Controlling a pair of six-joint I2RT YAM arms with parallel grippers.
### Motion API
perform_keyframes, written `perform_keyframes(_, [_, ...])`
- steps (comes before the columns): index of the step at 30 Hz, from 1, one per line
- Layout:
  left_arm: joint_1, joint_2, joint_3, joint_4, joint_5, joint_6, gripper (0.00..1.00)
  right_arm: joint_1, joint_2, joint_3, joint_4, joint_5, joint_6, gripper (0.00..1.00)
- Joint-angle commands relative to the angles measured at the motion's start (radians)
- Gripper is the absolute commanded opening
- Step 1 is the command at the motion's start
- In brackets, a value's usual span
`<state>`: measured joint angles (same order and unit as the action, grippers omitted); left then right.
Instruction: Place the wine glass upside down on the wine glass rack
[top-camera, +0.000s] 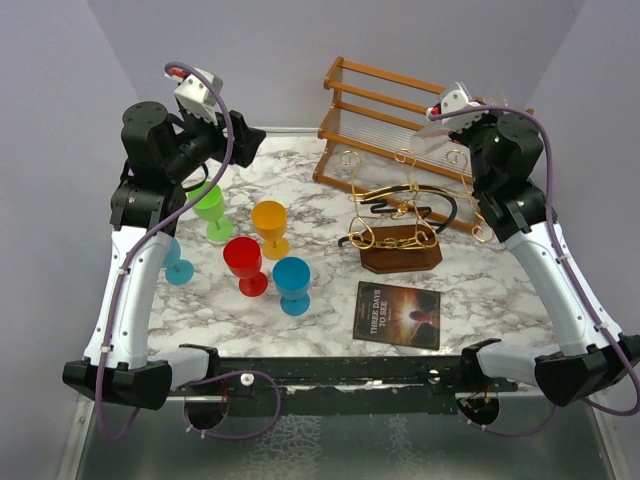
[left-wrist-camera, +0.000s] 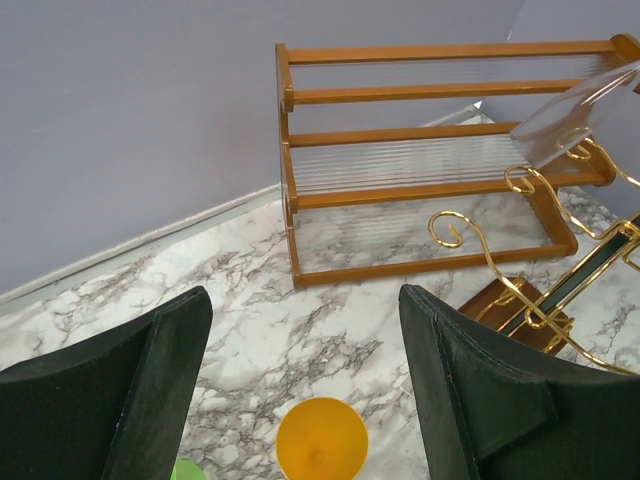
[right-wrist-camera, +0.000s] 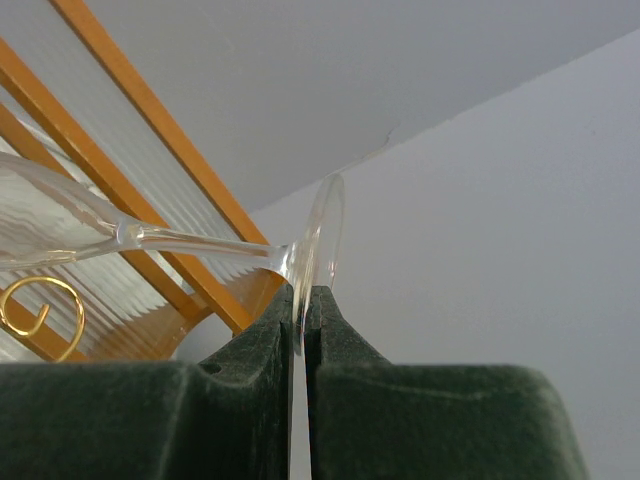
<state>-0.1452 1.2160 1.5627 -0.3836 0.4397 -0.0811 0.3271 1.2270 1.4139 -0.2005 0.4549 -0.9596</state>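
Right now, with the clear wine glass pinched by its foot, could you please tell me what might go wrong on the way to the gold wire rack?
The right gripper holds the clear wine glass only by the rim of its foot, with the glass lying nearly sideways, so it may pivot or slip out. Its bowl also hangs close to the curly gold wire rack and the orange-brown slatted wooden shelf; a careless swing could knock either.

The wine glass (right-wrist-camera: 200, 241) is cropped at left.
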Motion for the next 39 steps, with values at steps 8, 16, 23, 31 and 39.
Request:
perform_keyframes(8, [0.006, -0.01, 0.007, 0.011, 0.01, 0.012, 0.78, -0.002, -0.003, -0.076, 0.045, 0.034, -0.177, 0.01])
perform_keyframes(16, [0.006, -0.009, 0.0, 0.015, 0.015, 0.012, 0.78, -0.002, -0.046, -0.13, -0.056, -0.061, -0.253, 0.01])
perform_keyframes(23, [0.006, -0.008, -0.005, 0.019, 0.022, 0.009, 0.79, -0.002, -0.041, -0.117, -0.168, -0.124, -0.253, 0.01])
perform_keyframes(31, [0.006, -0.007, -0.015, 0.025, 0.026, 0.007, 0.79, -0.002, -0.007, -0.129, -0.201, -0.118, -0.285, 0.01])
perform_keyframes(39, [0.006, -0.009, -0.015, 0.024, 0.032, 0.007, 0.79, -0.002, 0.032, -0.137, -0.215, -0.046, -0.309, 0.01])
